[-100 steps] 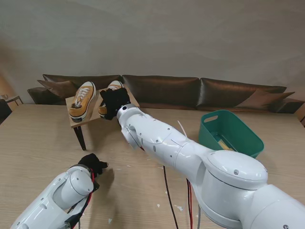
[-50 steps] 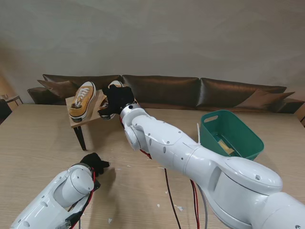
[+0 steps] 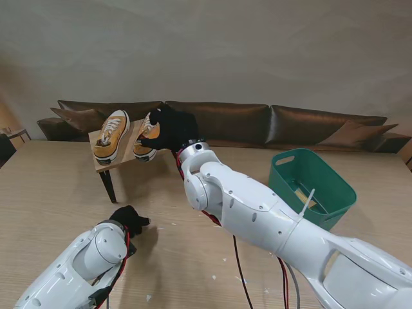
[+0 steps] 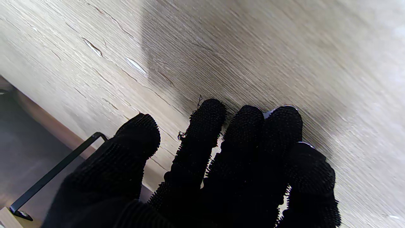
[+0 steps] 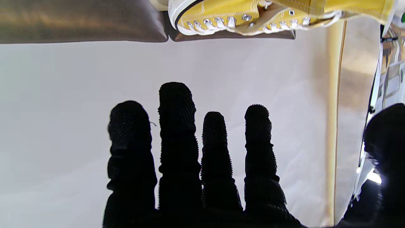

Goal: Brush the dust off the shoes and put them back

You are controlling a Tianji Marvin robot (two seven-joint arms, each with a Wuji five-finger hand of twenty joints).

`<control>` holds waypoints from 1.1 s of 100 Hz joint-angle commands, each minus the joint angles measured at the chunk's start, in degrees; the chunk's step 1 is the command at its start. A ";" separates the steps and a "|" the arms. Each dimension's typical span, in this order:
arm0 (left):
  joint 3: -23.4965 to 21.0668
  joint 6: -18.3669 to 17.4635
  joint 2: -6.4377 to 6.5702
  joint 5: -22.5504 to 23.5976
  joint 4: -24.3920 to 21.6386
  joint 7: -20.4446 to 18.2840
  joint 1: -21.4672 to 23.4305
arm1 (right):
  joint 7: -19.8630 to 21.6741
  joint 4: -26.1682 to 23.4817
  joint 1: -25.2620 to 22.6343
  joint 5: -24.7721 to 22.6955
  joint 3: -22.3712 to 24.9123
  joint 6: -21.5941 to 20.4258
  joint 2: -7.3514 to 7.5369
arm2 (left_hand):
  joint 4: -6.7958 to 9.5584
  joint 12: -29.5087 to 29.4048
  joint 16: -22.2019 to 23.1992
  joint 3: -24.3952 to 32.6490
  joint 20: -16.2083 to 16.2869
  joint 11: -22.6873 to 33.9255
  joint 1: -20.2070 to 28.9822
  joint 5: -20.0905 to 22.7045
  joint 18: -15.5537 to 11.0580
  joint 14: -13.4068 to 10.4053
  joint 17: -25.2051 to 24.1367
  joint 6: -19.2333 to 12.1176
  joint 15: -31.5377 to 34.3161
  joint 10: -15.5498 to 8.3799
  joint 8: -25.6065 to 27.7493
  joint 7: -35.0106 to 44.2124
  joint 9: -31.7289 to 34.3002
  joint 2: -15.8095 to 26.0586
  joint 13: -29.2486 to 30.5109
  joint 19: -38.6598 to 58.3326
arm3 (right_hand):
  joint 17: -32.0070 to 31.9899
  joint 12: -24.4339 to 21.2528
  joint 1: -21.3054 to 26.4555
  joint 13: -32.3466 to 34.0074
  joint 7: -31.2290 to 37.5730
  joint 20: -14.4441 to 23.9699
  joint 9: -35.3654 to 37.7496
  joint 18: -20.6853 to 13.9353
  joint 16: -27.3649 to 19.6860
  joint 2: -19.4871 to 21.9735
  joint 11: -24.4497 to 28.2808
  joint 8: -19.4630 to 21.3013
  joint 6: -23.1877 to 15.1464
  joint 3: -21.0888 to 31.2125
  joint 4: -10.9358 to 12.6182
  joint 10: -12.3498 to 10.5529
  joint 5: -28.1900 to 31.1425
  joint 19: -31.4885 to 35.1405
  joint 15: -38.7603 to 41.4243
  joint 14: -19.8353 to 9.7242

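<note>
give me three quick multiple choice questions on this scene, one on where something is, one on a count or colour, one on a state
1. Where do the shoes sit?
A. in the green bin
B. on the small wooden stand
C. on the sofa

2. How many shoes are there?
A. one
B. two
C. three

3. How is the right hand?
A. open, holding nothing
B. shut on a brush
C. shut on a shoe

Answers:
1 B, both rest on the small wooden stand.
2 B, a yellow pair shows.
3 A, the right wrist view shows its fingers spread with nothing between them.

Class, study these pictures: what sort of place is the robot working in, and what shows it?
Probably a living-room-style test space: a dark leather sofa along a plain wall, a wide wooden table, and yellow sneakers on a small wooden stand.
</note>
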 commanded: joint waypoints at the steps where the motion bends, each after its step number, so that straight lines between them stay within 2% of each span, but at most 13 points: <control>1: 1.04 -0.41 -0.67 -0.47 3.30 -1.96 2.01 | 0.32 -1.72 -1.73 -0.29 0.81 -0.35 1.56 | 1.64 -6.35 -2.18 0.50 -1.45 -11.57 -1.50 -3.36 -4.82 2.52 -2.95 0.14 -6.44 1.85 -6.80 -11.33 -4.21 1.59 -3.48 -4.33 | -13.59 0.00 1.58 -1.30 -1.95 0.39 1.84 2.75 -1.07 0.45 -1.60 -0.05 -1.50 -0.49 2.08 -0.52 0.75 -2.44 -2.49 1.54; 19: 0.79 -3.23 -0.68 -0.21 3.69 -1.52 1.89 | 3.30 -10.48 -7.61 -1.22 6.54 -2.30 6.35 | 1.59 -6.56 -2.28 0.43 -1.55 -11.90 -1.59 -3.87 -4.90 2.48 -3.29 0.12 -6.83 1.74 -6.91 -11.65 -4.63 1.63 -4.01 -4.61 | -14.13 -2.40 4.68 -1.07 -5.70 -2.24 6.11 4.94 -4.88 0.00 -6.49 -2.17 -1.20 -1.50 2.51 -0.36 2.33 -7.86 -11.93 3.63; 28: 0.79 -4.70 -0.58 0.00 3.76 -1.66 1.69 | 4.52 -14.26 -11.09 -1.64 9.63 -3.33 8.22 | 1.61 -6.71 -2.42 0.41 -1.72 -12.16 -1.64 -4.07 -5.08 2.30 -3.76 -0.05 -7.24 1.59 -7.00 -11.84 -5.01 1.58 -4.53 -5.03 | -14.66 -4.66 5.49 -0.76 -7.23 -4.69 8.52 6.07 -7.22 0.11 -10.21 -3.33 -1.13 -1.94 2.61 0.00 3.40 -11.40 -17.66 4.44; 45: 0.80 -7.42 -0.59 -0.01 3.47 -1.35 1.72 | 6.39 -19.67 -17.88 -1.58 15.23 -5.28 10.82 | 1.63 -8.68 -3.83 0.16 -3.80 -14.05 -1.74 -4.65 -5.44 1.83 -6.00 -0.48 -10.52 1.15 -7.29 -12.38 -6.08 1.56 -6.40 -9.58 | -15.27 -7.65 7.09 -1.33 -9.22 -7.48 9.97 7.11 -11.12 0.59 -14.96 -4.63 -0.77 -2.91 2.69 0.77 4.16 -15.09 -26.05 5.45; 58: 0.84 -8.85 -0.65 0.10 2.86 -0.77 2.26 | 8.38 -22.81 -22.94 -1.74 19.15 -7.16 12.57 | 1.61 -11.50 -5.94 -0.27 -6.23 -15.81 -1.63 -5.39 -6.11 1.40 -8.73 -1.03 -15.28 0.51 -7.54 -12.93 -7.65 1.50 -9.62 -14.56 | -15.78 -8.44 7.60 -1.93 -10.20 -8.30 9.82 7.39 -12.22 0.95 -16.26 -5.12 -0.58 -3.27 2.76 1.00 3.81 -16.32 -28.43 5.86; 80: 0.62 -11.95 -0.94 -0.07 2.12 0.91 3.09 | 10.18 -26.01 -30.75 -0.65 24.91 -10.06 14.23 | 1.73 -17.42 -11.29 -0.72 -10.22 -18.18 -1.49 -7.08 -7.81 0.13 -13.02 -1.86 -24.28 -0.73 -8.73 -14.71 -11.08 1.27 -14.62 -24.22 | -16.71 -10.21 7.94 -3.21 -12.26 -10.02 9.02 7.54 -13.88 1.30 -19.04 -6.23 0.20 -3.75 2.87 1.31 3.00 -19.08 -31.91 6.55; 90: 0.46 -14.02 -1.13 -0.19 1.80 1.96 3.39 | 10.37 -26.76 -34.13 0.89 27.26 -11.71 14.53 | 1.72 -20.09 -13.56 -0.95 -11.56 -19.33 -1.39 -8.54 -8.84 -0.45 -14.79 -2.47 -27.74 -1.41 -9.84 -16.10 -13.25 1.01 -17.21 -28.70 | -17.48 -10.58 8.07 -4.31 -12.92 -10.45 7.79 7.66 -14.34 1.36 -19.68 -6.50 1.20 -3.86 2.88 1.71 1.80 -19.92 -32.90 6.83; 110: 0.20 -18.83 -1.88 -1.57 0.96 5.30 4.32 | 11.19 -27.18 -39.55 2.59 31.12 -14.65 15.23 | 1.66 -25.42 -18.70 -1.79 -14.49 -21.51 -1.12 -13.93 -11.68 -3.71 -17.93 -4.42 -35.21 -3.52 -14.18 -20.47 -18.98 -0.06 -23.50 -41.51 | -19.19 -11.17 7.59 -6.53 -14.17 -11.29 5.12 7.27 -15.20 1.19 -20.50 -7.04 1.76 -3.79 2.93 1.94 -0.66 -22.05 -34.58 7.01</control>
